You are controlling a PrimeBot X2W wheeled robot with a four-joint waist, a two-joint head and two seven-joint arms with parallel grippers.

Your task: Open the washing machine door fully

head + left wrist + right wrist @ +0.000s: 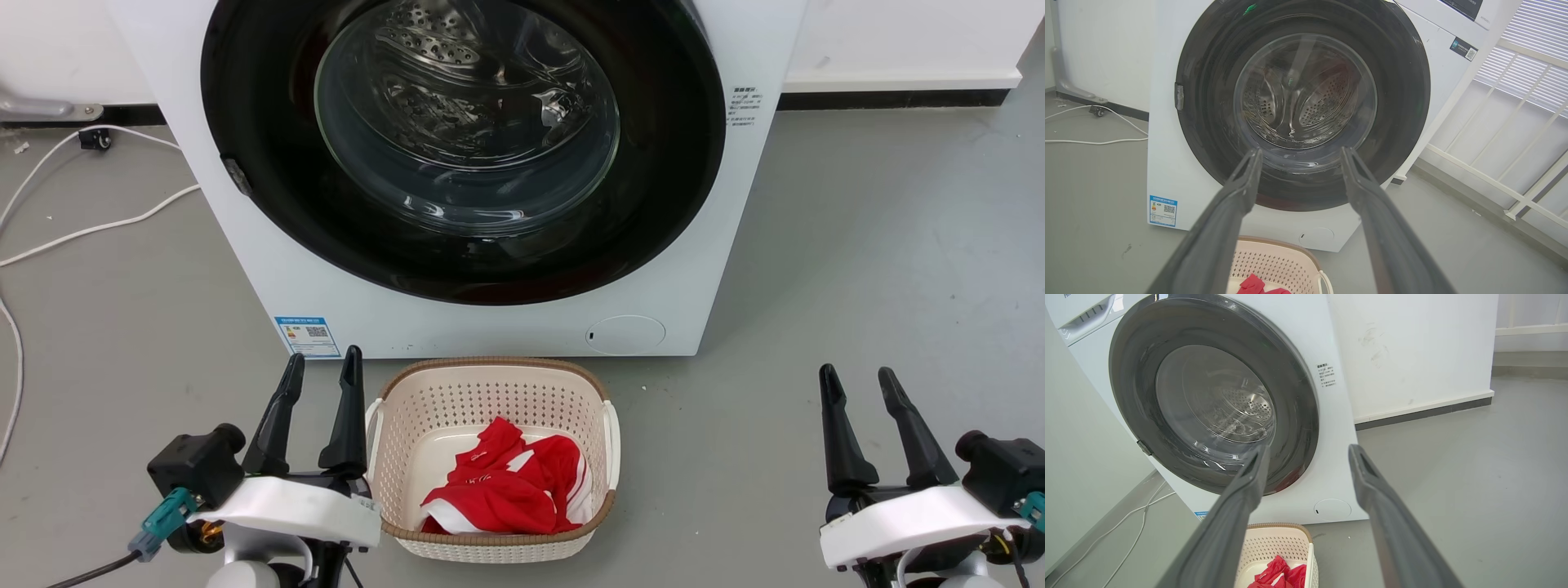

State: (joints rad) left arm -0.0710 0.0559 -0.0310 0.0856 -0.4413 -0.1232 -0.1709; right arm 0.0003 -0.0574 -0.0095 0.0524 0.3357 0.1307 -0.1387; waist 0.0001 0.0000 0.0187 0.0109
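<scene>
The white washing machine (490,327) (1167,163) (1331,465) stands straight ahead. Its round glossy black washing machine door (269,147) (1208,122) (1135,384) lies flat against the front, closed, with the steel drum showing through the glass bowl. A small grey latch tab (237,176) (1178,96) sits on the door's left rim. My left gripper (320,368) (1300,153) is open at the lower left, well short of the machine. Open too, my right gripper (858,378) (1308,451) holds nothing at the lower right.
A beige laundry basket (408,392) (1274,253) (1278,543) with red and white clothes (510,482) stands on the grey floor between my grippers, right before the machine. White cables (90,229) trail on the floor at the left. A white railing (1515,134) stands at the left wrist view's right.
</scene>
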